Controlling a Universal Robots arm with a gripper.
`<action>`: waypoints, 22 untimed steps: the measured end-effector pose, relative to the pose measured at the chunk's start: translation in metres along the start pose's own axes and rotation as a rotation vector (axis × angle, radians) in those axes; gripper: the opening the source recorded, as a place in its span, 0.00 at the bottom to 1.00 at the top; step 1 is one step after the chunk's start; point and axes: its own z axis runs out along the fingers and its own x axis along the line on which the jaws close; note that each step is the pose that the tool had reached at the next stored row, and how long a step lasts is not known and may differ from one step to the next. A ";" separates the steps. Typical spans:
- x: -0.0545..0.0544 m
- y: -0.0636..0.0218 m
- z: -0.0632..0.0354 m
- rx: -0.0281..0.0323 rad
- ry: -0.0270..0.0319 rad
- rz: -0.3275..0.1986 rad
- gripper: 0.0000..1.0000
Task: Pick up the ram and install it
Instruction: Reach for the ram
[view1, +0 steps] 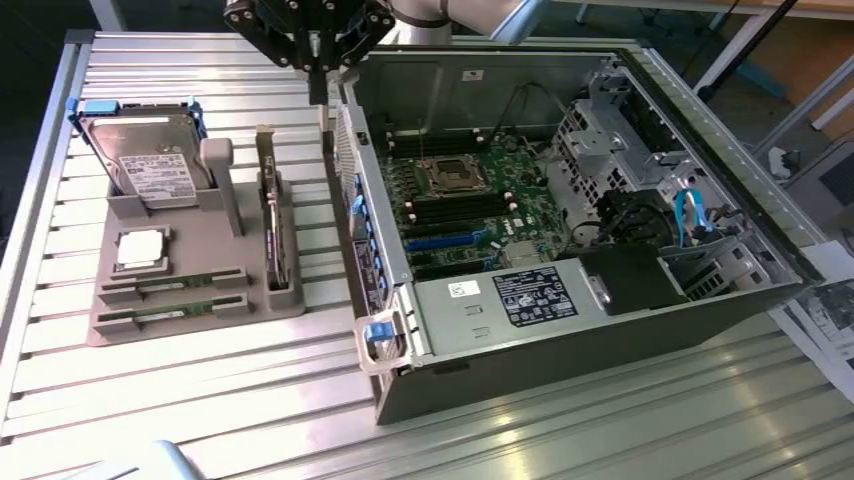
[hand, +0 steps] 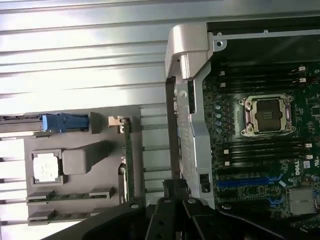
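Robotics lab or workshop, slatted aluminium bench (view1: 200, 400), opened computer tower (view1: 534, 350), grey parts holder (view1: 200, 245)

Beside the dull grey sheet-metal computer case (view1: 587, 345), the ribbed metal counter (view1: 200, 400) gleams, carrying a matt grey plastic holder (view1: 200, 250) with the ram (view1: 174, 287), a green circuit board.

The green motherboard (hand: 220, 107) inside the open dark grey metal computer case (view1: 561, 365) carries the white brand name DELL near its edge. The black label (view1: 534, 297) on the power supply, the small white sticker (view1: 463, 290) beside it and the white label (view1: 158, 178) on the silver hard drive (view1: 140, 140) bear print too small to read.
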 end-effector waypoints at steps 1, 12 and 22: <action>0.013 -0.0010 -0.0002 0.0000 0.0001 0.000 0.10; 0.081 -0.0054 -0.0014 0.0000 0.0000 0.000 0.10; 0.123 -0.0059 -0.0010 0.0005 -0.0007 0.019 0.10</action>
